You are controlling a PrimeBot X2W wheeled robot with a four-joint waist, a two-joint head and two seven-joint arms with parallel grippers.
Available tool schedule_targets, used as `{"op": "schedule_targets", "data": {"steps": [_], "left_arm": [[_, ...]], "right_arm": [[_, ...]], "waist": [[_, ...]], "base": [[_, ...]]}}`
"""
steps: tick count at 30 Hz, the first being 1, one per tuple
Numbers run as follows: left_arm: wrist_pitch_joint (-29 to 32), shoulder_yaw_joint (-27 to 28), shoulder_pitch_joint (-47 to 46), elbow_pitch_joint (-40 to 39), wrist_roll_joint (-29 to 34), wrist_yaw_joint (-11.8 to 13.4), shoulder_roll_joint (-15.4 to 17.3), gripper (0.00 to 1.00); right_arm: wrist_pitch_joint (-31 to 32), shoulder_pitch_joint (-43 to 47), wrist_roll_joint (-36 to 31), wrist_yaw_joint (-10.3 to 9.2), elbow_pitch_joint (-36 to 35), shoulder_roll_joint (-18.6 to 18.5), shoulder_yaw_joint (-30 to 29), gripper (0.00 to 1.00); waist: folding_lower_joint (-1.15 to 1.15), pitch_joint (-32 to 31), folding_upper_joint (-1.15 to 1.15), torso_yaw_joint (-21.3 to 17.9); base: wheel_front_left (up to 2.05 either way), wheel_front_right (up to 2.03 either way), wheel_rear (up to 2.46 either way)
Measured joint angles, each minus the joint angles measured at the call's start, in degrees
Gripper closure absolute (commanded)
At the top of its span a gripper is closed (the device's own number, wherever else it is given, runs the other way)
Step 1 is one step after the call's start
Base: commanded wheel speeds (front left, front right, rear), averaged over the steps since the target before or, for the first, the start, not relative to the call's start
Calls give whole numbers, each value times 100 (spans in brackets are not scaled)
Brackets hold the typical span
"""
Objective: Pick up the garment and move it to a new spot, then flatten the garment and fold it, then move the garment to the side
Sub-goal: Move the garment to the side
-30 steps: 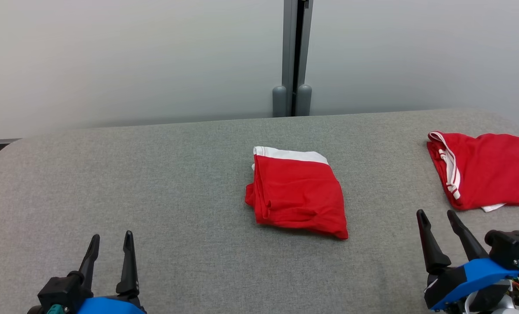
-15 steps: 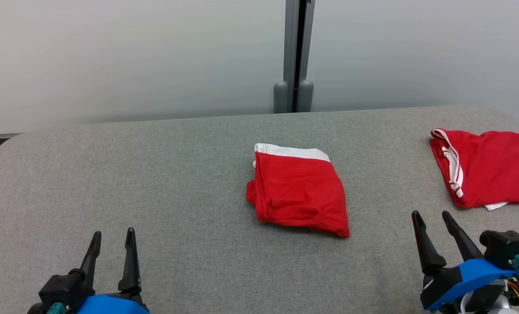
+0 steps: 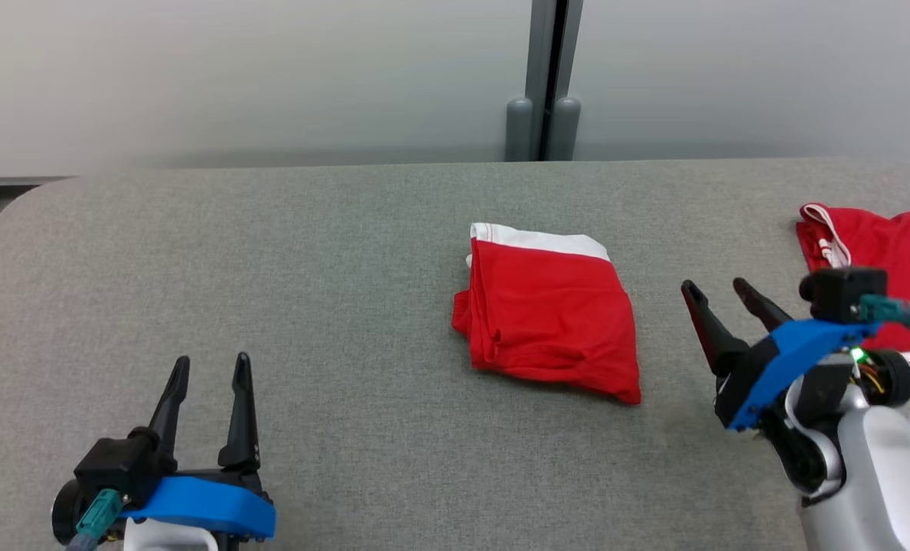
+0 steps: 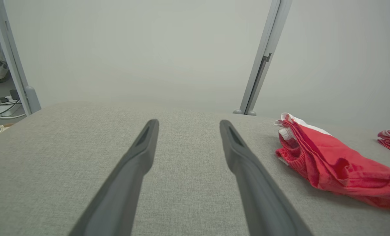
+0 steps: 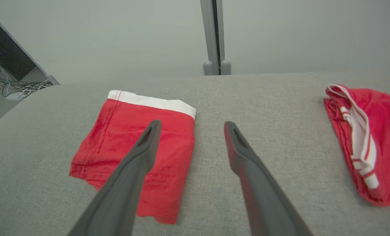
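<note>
Grey woven fabric covers the broad table, which spans the head view from edge to edge, with a pale wall behind it and a grey post rising at the upper centre. Just right of the frame's middle lies the garment. It is red and folded into a compact rectangle, with a white waistband along its far edge and loose folds bunched on its left side. It rests flat on the fabric, and neither gripper touches it. A second red garment with white striped trim lies at the right edge of the frame, well apart from the first. The left gripper sits at the lower left over bare fabric, well away from the garment, its two dark jaws spread wide with nothing between them. The right gripper stands at the right of the frame, between the two red pieces, likewise parted and empty. It is near the folded garment's right edge but apart from it. In the right wrist view one of its jaws crosses the garment in the picture while the other points at bare fabric. In the left wrist view the garment lies off to the right of the open jaws.
</note>
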Motion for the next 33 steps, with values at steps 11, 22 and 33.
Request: {"op": "schedule_targets", "data": {"steps": [11,22,33], "left_arm": [[-8,-253,-533,11,74,-108,5,0],[-111,-361,-816,242,70,-190,-20,0],[-168,-287,-865,409,47,-208,-48,0]], "right_arm": [[1386,-1764,-313,-1,2305,302,-500,0],[1356,-2752,-648,-1,4175,349,-970,0],[1040,-3138,-460,0,4669,322,328,100]], "waist": [[0,483,0,366],[-1,881,0,704],[-1,941,0,583]], "base": [[0,0,0],[0,0,0],[0,0,0]]}}
